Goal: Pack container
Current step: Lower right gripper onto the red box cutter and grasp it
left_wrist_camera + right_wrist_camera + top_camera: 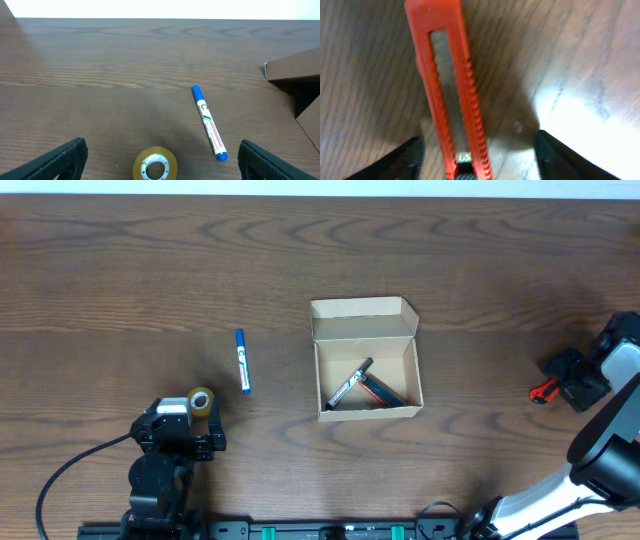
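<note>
Well apart, container [366, 360] between left fingers [60, 160], spread, and right fingers [555, 157], unclenched astride cutter [422, 60]

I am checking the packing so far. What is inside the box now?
The box holds two markers: a black marker, slanted, and a red marker beside it. Where they meet, the red one's end seems covered by the black one.

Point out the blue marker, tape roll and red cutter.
blue marker [208, 122], left wrist view, mid-barrel.
tape roll [171, 159], left wrist view, tan outer ring.
red cutter [451, 95], right wrist view, blade slot mid-body.
</note>
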